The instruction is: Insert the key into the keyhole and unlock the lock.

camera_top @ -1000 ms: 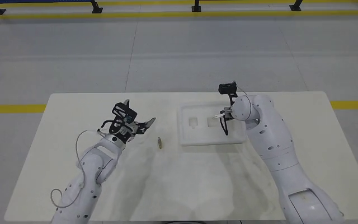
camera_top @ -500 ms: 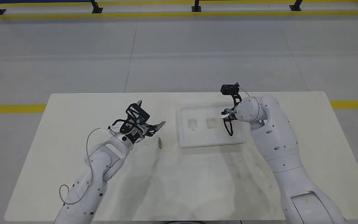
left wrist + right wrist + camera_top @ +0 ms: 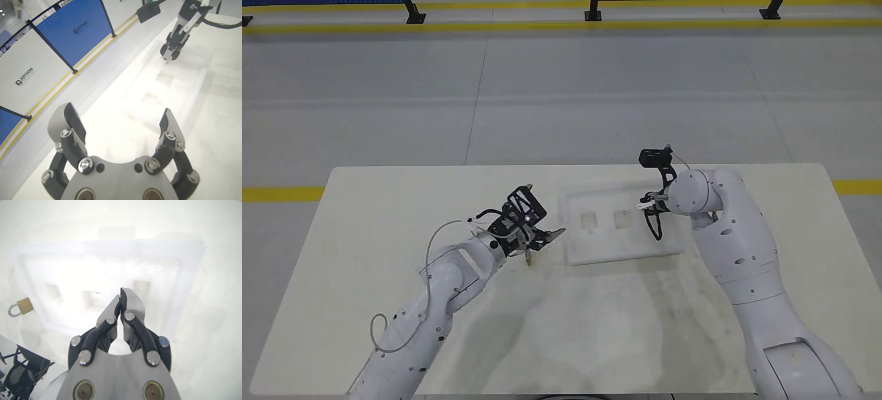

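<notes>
A brass padlock point(image 3: 20, 308) with a steel shackle lies on the white table, just left of the white foam tray point(image 3: 113, 245). From above, the padlock point(image 3: 528, 256) sits right under my left gripper point(image 3: 534, 233). That left gripper point(image 3: 116, 108) is open with nothing between its fingers and faces the foam tray point(image 3: 206, 62). My right gripper point(image 3: 121, 293) is shut and hangs over the tray's right part. A thin metal key tip point(image 3: 167, 61) sticks out below the right gripper point(image 3: 168, 55). In the top view, the right gripper point(image 3: 649, 208) is above the tray point(image 3: 582, 252).
The tray has shallow square recesses point(image 3: 589, 218). The table edge point(image 3: 542, 168) runs behind the tray. Blue and white barrier panels point(image 3: 71, 34) stand on the floor beyond it. Open tabletop stretches in front of both arms.
My left arm has swung right across the table, from well left of the padlock to directly over it. My right gripper has hardly moved and is still over the tray, by its recesses.
</notes>
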`<state>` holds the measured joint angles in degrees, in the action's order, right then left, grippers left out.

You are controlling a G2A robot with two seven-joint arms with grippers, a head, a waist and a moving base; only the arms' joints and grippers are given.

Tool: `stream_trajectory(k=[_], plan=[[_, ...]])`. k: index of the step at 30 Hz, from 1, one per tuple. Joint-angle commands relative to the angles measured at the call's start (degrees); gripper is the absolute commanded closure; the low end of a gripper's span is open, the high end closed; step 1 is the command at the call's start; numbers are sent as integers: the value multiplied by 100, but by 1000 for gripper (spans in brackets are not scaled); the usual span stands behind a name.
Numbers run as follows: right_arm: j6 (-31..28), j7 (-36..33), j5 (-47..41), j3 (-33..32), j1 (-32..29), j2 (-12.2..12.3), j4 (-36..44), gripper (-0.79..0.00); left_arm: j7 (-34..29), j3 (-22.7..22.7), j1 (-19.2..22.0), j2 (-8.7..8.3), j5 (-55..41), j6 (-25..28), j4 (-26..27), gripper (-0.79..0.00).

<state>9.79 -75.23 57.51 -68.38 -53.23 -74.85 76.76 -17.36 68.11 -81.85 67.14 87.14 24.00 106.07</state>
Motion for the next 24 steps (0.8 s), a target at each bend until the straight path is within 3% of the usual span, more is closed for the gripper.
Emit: stream_trajectory(k=[1, 8, 13, 24], plan=[[4, -6, -11, 15, 9, 1, -11, 0, -260, -254, 187, 38, 40, -18, -108, -785], [34, -8, -5, 65, 22, 6, -15, 0, -1111, -783, 640, 151, -43, -53, -506, -785], [42, -11, -17, 90, 29, 10, -14, 0, -1605, -958, 846, 231, -288, -355, -801, -785], [59, -8, -29, 153, 57, 16, -22, 0, -1940, -1189, 987, 325, -513, -638, -1014, -785]])
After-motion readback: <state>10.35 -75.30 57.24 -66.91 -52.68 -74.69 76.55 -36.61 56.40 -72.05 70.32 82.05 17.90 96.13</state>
